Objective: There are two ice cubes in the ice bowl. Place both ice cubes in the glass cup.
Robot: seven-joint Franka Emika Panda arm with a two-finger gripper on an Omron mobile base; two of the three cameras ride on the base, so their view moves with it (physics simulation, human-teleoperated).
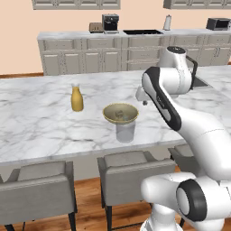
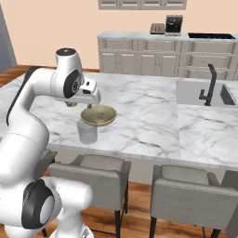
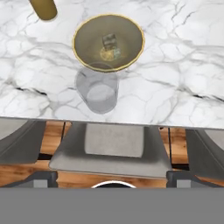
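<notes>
The olive-yellow ice bowl (image 1: pixel 120 113) (image 2: pixel 98 115) (image 3: pixel 83 35) sits on the marble island near its front edge. Two small pale ice cubes lie inside it, one (image 3: pixel 109 40) just behind the other (image 3: pixel 116 53). The clear glass cup (image 1: pixel 125 131) (image 2: pixel 87 132) (image 3: pixel 98 89) stands upright right in front of the bowl, touching or nearly touching its rim, and looks empty. My gripper (image 1: pixel 144 101) (image 2: pixel 71 103) hangs above the counter beside the bowl, apart from both. Its fingers are too small and hidden to read.
An orange bottle (image 1: pixel 77 98) (image 3: pixel 43 8) stands on the island beyond the bowl to one side. Grey chairs (image 1: pixel 135 169) (image 3: pixel 111 144) line the counter's front edge. A sink with a dark faucet (image 2: pixel 209 86) is set into the island farther along.
</notes>
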